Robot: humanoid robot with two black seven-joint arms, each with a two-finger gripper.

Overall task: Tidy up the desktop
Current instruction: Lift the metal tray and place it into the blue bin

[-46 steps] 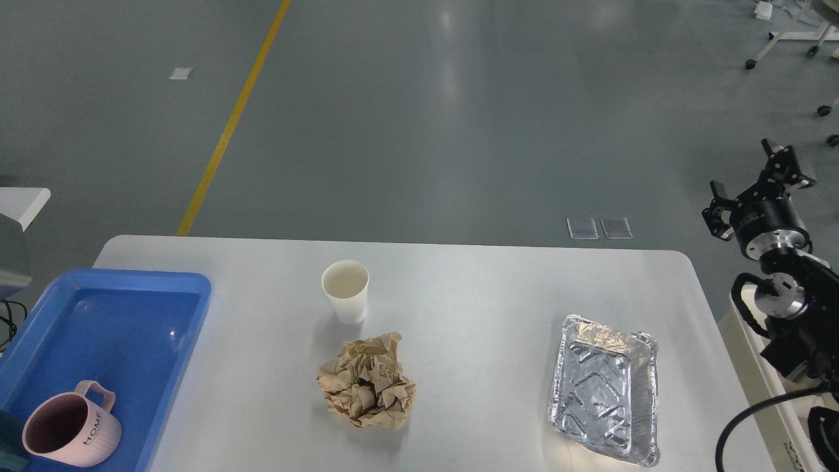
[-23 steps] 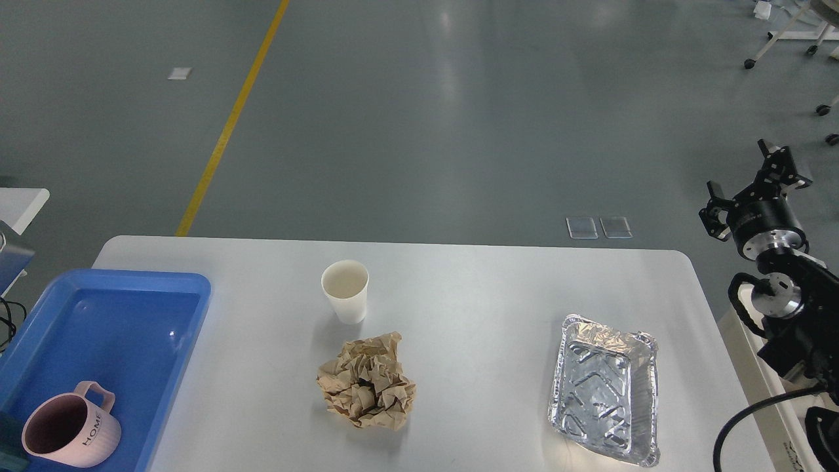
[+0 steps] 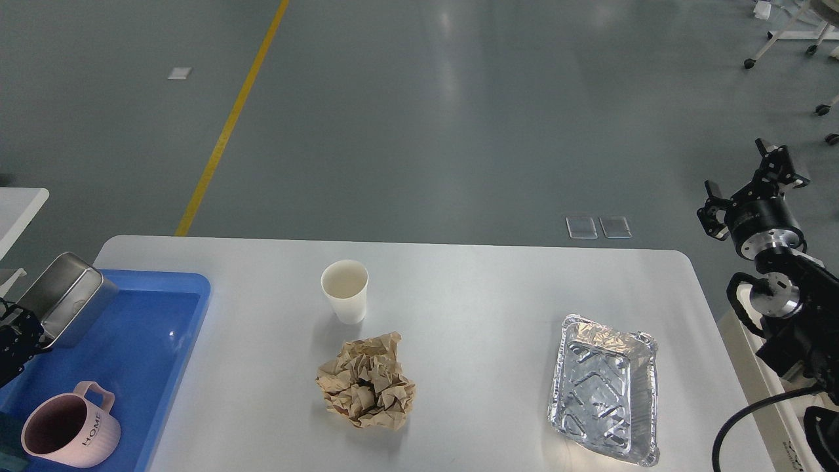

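From my head view, the white rounded-corner desktop (image 3: 472, 301) lies below me. My left gripper (image 3: 23, 331) at the far left edge pinches a rectangular stainless-steel box (image 3: 62, 298), held tilted above the blue plastic tray (image 3: 164, 314), where a pink mug marked HOME (image 3: 69, 429) sits near the front corner. I judge the step is setting the box down in the tray: lower it level into the bare area behind the mug, without clipping the rim. My right gripper (image 3: 750, 190), fingers spread and empty, hangs beyond the desktop's right edge, well apart from the white paper cup (image 3: 345, 290), crumpled brown paper (image 3: 367, 390) and foil tray (image 3: 606, 387).
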